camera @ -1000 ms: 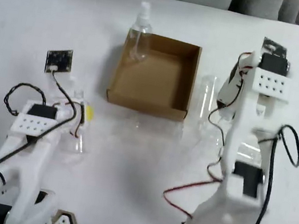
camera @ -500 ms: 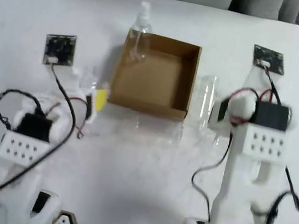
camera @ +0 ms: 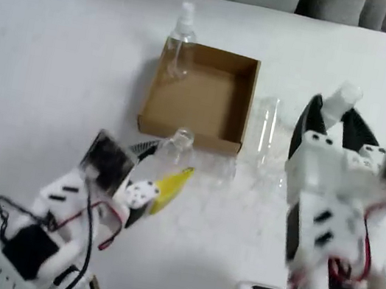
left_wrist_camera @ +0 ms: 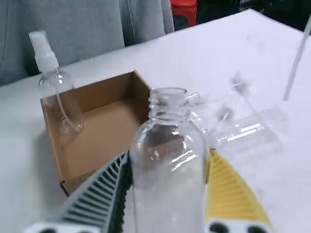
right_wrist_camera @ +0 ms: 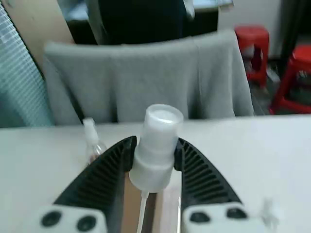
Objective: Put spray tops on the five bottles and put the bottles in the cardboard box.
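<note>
Jaws are being held clenched, the left gripper (left_wrist_camera: 167, 156) on an uncapped bottle (left_wrist_camera: 167, 126) just before the cardboard box (camera: 190, 138), the right gripper (right_wrist_camera: 155, 143) on a spray top (right_wrist_camera: 163, 121); capping is judged as being prepared, with alignment of top over bottle neck being required next.

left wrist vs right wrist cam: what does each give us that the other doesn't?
Left wrist: the left gripper clamped on an uncapped bottle, the cardboard box with its open inside, and loose clear bottles lying beyond it. Right wrist: the right gripper clamped on a spray top, tube hanging down. Shared: the capped bottle at the box's far corner and the grey chair backs behind.
</note>
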